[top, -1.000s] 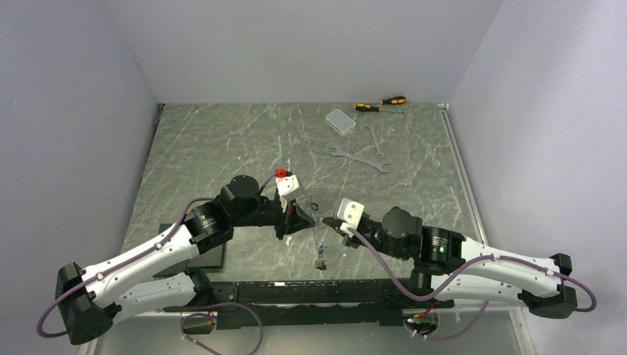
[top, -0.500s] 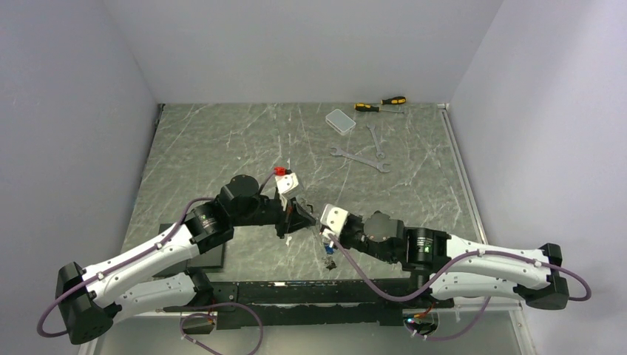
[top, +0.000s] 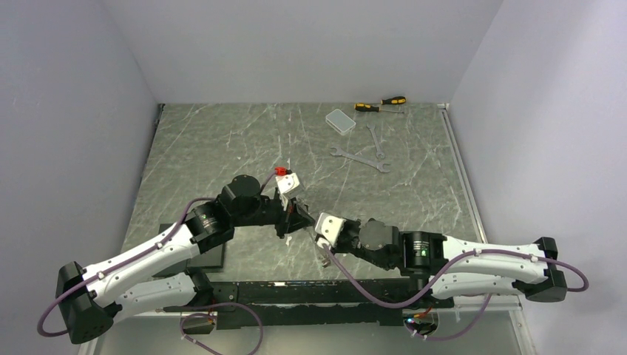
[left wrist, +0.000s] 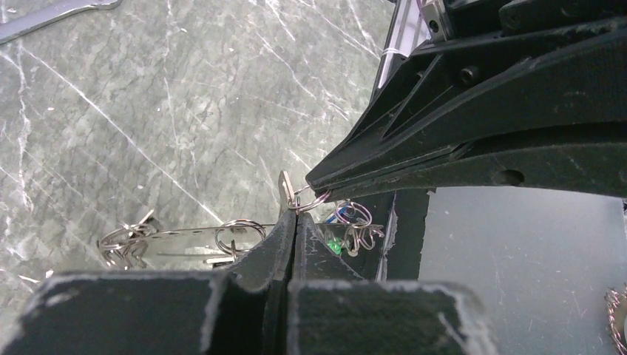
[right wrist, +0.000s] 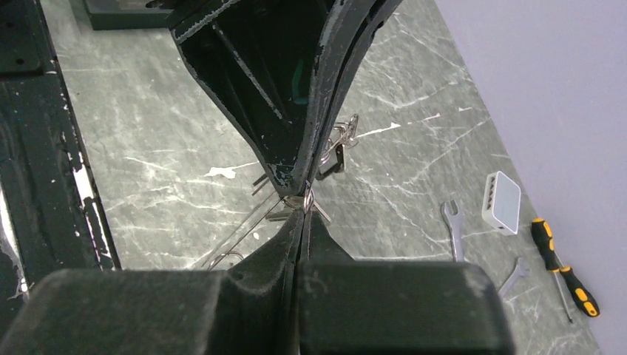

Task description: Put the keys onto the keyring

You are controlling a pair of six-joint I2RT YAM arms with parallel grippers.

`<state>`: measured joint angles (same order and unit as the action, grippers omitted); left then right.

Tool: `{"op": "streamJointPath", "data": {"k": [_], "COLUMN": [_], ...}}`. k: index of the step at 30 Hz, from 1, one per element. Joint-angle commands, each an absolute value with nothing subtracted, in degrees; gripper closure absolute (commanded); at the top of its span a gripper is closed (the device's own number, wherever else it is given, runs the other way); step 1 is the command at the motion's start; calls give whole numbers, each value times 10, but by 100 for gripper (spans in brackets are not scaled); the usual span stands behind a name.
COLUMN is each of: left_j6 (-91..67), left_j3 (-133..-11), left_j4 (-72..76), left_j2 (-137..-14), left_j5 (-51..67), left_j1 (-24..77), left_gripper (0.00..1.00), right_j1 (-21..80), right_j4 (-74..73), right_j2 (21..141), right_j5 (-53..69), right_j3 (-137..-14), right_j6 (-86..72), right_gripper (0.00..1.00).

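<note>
The right gripper [right wrist: 302,218], pinched shut on the keys [left wrist: 344,229], has come left, tip to tip with the left gripper [left wrist: 295,225], which is closed on the keyring [left wrist: 192,230] over the near middle of the table [top: 222,148]. I think threading can begin now.

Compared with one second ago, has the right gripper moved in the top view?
Yes. The right gripper has moved to the image's left, away from the long wrench and toward the left gripper, whose tips it now meets.
</note>
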<state>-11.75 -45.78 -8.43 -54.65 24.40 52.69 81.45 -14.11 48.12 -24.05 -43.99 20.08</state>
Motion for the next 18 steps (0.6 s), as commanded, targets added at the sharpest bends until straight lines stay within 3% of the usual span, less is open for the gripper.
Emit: {"op": "streamJointPath", "data": {"k": [1,18], "left_j6": [-122,-116], "left_j3": [-491,-498], "left_j4": [-58,-75], "left_j2": [-539,-540], "left_j5": [234,228], "left_j1": [529,529], "left_gripper": [100,100], "right_j1": [830,857], "right_j4": [-150,-170], "right_j2": [492,510], "right_j5": [-271,-306], "right_j3": [-465,-470], "right_j6": [213,232], "right_gripper": [100,100]}}
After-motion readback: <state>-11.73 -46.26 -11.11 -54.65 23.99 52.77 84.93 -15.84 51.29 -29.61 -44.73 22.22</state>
